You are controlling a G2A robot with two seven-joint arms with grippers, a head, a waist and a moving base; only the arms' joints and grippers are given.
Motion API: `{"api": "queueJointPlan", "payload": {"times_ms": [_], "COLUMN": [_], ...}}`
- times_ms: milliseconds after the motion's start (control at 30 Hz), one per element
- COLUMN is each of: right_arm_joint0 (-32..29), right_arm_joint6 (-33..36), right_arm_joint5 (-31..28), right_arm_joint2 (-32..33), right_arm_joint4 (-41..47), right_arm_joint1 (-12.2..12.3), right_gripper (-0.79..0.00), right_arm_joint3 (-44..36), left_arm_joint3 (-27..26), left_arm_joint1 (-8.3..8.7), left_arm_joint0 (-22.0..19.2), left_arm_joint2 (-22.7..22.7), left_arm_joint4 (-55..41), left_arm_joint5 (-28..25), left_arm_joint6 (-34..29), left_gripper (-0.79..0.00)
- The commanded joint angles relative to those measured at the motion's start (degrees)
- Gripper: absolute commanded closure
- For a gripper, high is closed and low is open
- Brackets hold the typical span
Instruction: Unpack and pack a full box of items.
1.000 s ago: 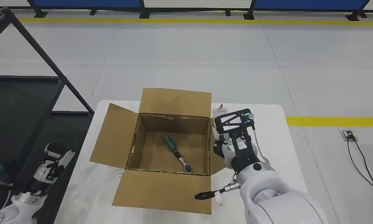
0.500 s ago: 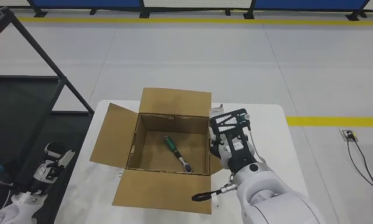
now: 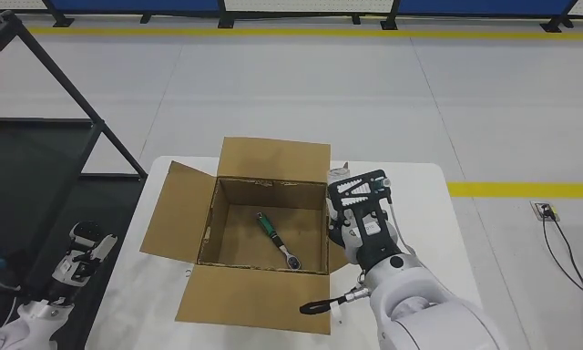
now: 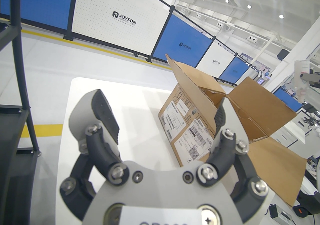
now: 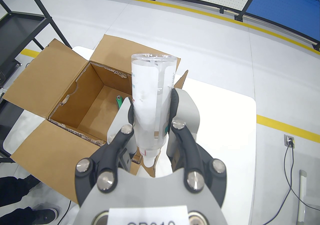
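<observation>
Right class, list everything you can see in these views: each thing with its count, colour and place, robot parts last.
open cardboard box: one, brown, on the table, flaps spread.
metal ratchet wrench: one, green handle and silver head, on the box floor.
clear plastic bottle: one, transparent with white label, held in the right gripper beside the box's right side.
rounded table: one, white, under the box.
metal rack: one, black, left of the table.
right gripper: one, grey and black, shut on the bottle.
left gripper: one, grey and black, open, beside the table's left edge.
</observation>
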Motion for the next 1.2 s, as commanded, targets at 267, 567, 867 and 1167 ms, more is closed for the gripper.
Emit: {"api": "queueJointPlan", "payload": {"times_ms": [267,567,867,1167], "right_arm_joint0": [0.0,0.0,2.4,18.7], "right_arm_joint6": [0.0,0.0,-4.4,-0.4], "right_arm_joint5": [0.0,0.0,-2.2,2.4], "right_arm_joint2": [0.0,0.0,-3.8,-14.6], "right_arm_joint4": [0.0,0.0,2.3,0.0], "right_arm_joint1": [0.0,0.0,-0.6,-4.7], "right_gripper": [0.0,0.0,0.0,0.0], "right_arm_joint3": [0.0,0.0,7.4,30.1], "left_arm_joint3": [0.0,0.0,0.0,0.0], "left_arm_joint1": [0.0,0.0,0.0,0.0], "left_arm_joint0": [0.0,0.0,0.0,0.0], "left_arm_joint2": [0.0,0.0,0.0,0.0], "left_arm_joint4": [0.0,0.0,0.0,0.0], "left_arm_joint5": [0.0,0.0,0.0,0.0], "left_arm_joint6": [0.0,0.0,0.0,0.0], "left_gripper": [-0.785,-0.785,-0.785,-0.785]}}
